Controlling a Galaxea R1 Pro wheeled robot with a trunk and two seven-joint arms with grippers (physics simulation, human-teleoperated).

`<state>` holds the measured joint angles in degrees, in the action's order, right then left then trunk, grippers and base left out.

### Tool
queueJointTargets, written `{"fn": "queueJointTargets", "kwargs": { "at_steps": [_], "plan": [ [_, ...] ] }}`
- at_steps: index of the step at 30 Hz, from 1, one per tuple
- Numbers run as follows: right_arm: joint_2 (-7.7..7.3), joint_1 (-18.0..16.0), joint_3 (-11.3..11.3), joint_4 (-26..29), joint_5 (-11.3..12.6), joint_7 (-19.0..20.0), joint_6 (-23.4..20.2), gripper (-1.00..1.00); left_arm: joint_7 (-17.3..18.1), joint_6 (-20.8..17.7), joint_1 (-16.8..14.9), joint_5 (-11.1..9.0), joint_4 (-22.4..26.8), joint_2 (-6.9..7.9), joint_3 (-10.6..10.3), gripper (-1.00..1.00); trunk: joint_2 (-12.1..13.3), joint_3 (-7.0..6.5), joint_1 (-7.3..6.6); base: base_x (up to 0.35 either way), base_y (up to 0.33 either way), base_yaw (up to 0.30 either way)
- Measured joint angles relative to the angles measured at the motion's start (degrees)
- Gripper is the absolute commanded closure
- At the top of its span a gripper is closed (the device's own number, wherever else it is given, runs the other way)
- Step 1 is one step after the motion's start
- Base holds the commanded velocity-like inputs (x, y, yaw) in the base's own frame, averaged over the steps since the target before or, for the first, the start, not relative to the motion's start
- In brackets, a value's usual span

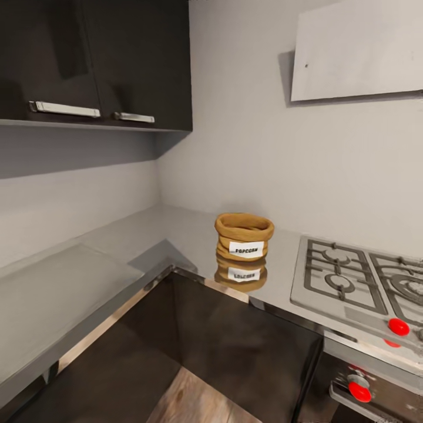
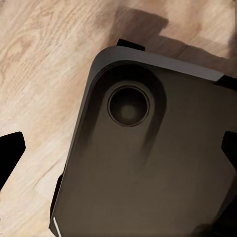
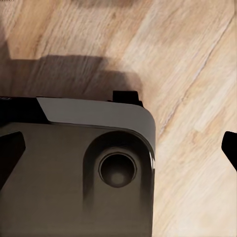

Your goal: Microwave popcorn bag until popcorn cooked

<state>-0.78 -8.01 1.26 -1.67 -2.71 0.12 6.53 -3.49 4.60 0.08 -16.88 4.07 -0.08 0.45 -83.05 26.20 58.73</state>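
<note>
Room: grey-walled kitchen with dark glossy upper cabinets [image 1: 94, 64], a flat grey range hood [image 1: 358, 50] and light wood floor [image 2: 44, 64].
Bench: glossy grey reflective slab [image 1: 176, 232] wrapping the corner.
Popcorn bag: small squat tan paper sack with a white label [image 1: 244, 237], upright about midway back on the bench, beside the steel gas hob [image 1: 352, 276], likely within easy reach.
Arms: both hang low over the dark robot base [image 2: 148, 163], probably stowed for driving.
Jaws: both pairs apart, holding nothing.
</note>
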Motion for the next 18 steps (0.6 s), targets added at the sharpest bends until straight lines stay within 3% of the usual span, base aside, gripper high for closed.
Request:
{"fn": "queueJointTargets", "kwargs": {
  "at_steps": [9, 14, 18],
  "plan": [
    [-0.01, 0.0, 0.0, 0.0, 0.0, 0.0, -0.2, -1.0, -0.2, 0.2, 0.0, 0.0, 0.0, -0.08, 0.0, -1.0, 0.0, -0.5, 0.0, 0.0, 0.0, -0.169],
    [-0.07, 0.0, 0.0, 0.0, -0.1, 0.0, -0.3, -1.0, -0.2, 0.2, 0.0, 0.0, 0.0, -0.01, 0.0, -1.0, 0.0, -0.58, 0.0, -0.009, 0.0, -0.03],
    [-0.06, 0.0, 0.0, 0.0, -0.1, 0.0, -0.3, -1.0, -0.3, 0.2, 0.0, 0.0, 0.0, -0.08, 0.0, -1.0, 0.0, -0.59, 0.02, -0.204, 0.0, -0.002]
  ]
}}
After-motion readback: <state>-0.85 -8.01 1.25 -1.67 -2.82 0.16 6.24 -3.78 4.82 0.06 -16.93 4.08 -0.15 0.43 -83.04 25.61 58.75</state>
